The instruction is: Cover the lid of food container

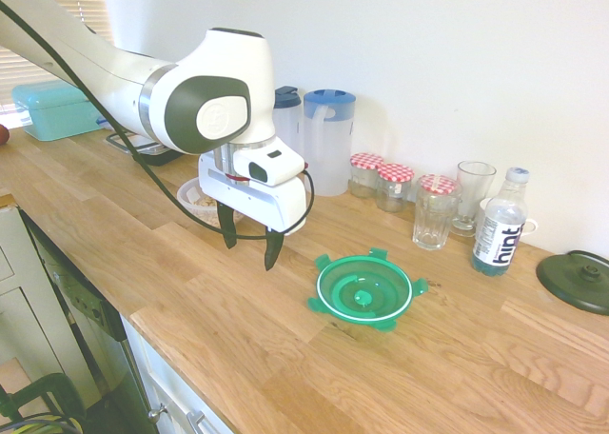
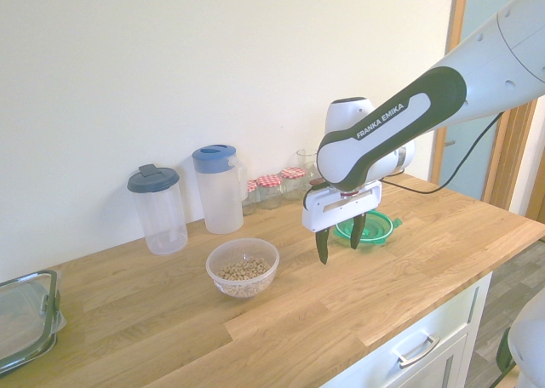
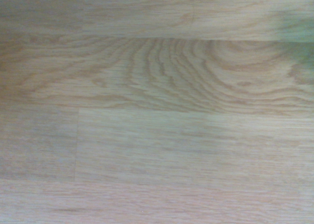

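Two dark fingers (image 1: 273, 246) hang down from the white gripper (image 1: 249, 242), and they are spread apart with nothing between them, so the gripper is let go and not grabbing anything. It points straight down and floats above the wooden counter (image 1: 190, 291) without touching it. The lid (image 1: 363, 290) is round and see-through green, with little tabs sticking out around its edge and a pale ring inside. It lies flat on the counter, just beside the gripper but not touching it. The food container (image 2: 243, 267) is a small clear bowl with pale brown bits in it. It sits open on the counter on the other side of the gripper from the lid, so the gripper is between the two. In the first outside view the arm hides most of the bowl. Behind the bowl, near the wall, stand two clear jugs: one with a blue top (image 2: 218, 188) and one with a dark grey top (image 2: 158, 208). Small jars with red checked lids (image 1: 395, 186) stand in a row by the wall, next to some drinking glasses (image 1: 435, 211) and a water bottle (image 1: 500, 224). A dark pot lid (image 1: 577, 281) lies at the far end. The wrist view shows blurry wood grain and a bit of the green lid at the upper right edge.
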Controlling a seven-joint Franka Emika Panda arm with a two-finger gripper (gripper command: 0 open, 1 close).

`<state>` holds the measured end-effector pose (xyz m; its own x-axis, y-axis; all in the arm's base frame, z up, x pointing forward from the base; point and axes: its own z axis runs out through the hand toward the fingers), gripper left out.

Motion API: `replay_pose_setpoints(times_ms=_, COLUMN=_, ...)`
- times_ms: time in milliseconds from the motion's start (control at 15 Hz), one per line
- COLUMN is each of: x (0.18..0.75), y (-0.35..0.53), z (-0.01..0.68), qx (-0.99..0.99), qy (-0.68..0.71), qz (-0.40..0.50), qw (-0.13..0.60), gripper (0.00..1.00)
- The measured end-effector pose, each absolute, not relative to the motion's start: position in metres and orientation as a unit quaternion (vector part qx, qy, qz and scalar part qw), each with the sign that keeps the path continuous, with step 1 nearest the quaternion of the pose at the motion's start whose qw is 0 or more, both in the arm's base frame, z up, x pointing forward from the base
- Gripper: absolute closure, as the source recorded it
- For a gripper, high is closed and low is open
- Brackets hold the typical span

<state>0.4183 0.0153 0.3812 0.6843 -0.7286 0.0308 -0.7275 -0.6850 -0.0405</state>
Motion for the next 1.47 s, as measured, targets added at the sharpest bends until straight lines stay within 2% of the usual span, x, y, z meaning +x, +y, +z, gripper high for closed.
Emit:
replay_pose_setpoints(times_ms=267, x=0.427, y=-0.003, z=0.399, qx=-0.924, qy=0.379, qz=-0.017, qw=0.038, gripper=0.00)
replay_pose_setpoints(times_ms=667, x=0.450, y=-0.132, z=0.464, qx=-0.931, qy=0.333, qz=0.017, qw=0.150, gripper=0.00)
replay_pose_setpoints(times_ms=1067, x=0.452, y=-0.281, z=0.438, qx=-0.910, qy=0.352, qz=0.056, qw=0.213, gripper=0.00)
replay_pose_setpoints(times_ms=1467, x=0.468, y=-0.336, z=0.382, qx=-0.890, qy=0.362, qz=0.095, qw=0.262, gripper=0.00)
